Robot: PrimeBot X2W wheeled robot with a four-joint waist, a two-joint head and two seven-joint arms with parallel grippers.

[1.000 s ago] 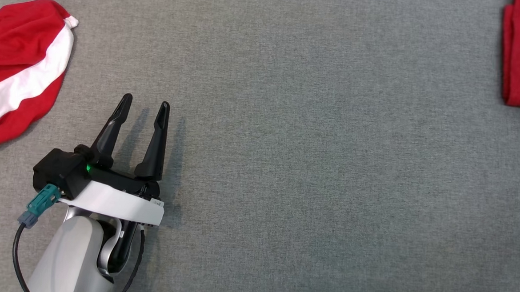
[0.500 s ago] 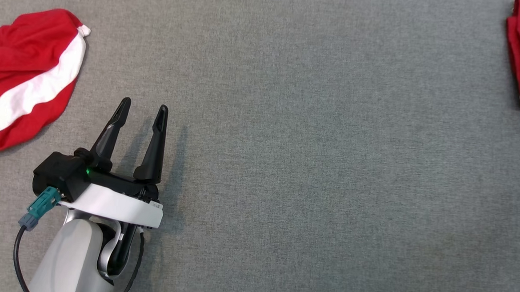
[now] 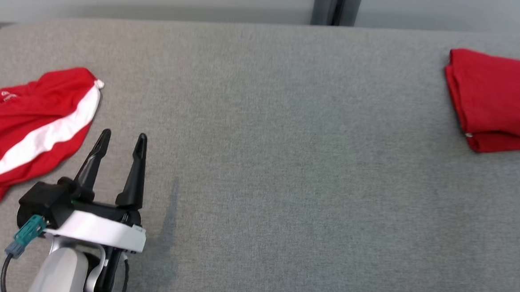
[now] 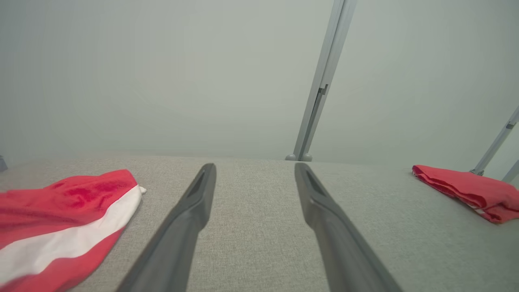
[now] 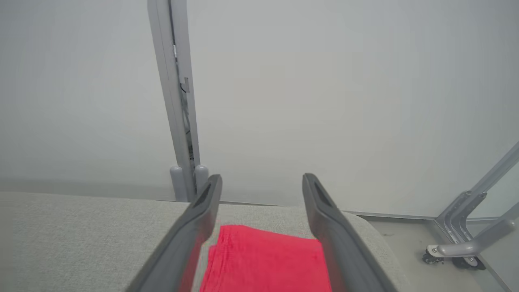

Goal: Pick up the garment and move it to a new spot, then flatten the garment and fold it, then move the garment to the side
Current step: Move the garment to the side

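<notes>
head view: finds left gripper (image 3: 123,134) at lower left above the grey padded surface (image 3: 285,174), fingers spread wide, nothing between them. places folded red garment (image 3: 498,100) at the far right edge of that surface, lying flat in a neat stack, well apart from the gripper. notes red and white garment (image 3: 29,125) crumpled at the left edge, near the left fingertips but not touching. left wrist view: looks along the two spread fingers, bare grey cloth in the gap. sees red and white garment low on the left and folded red garment far off on the right, near the rim of the surface. marks grey post (image 4: 320,93) rising behind the surface against a pale wall. right wrist view: shows right gripper (image 5: 262,178) with both fingers standing apart, pinching nothing. puts folded red garment below and between them, at the rounded end of the surface. cannot tell whether the fingers touch it. records grey post behind the left finger and wheeled grey frame (image 5: 458,247) on the floor at lower right.
</notes>
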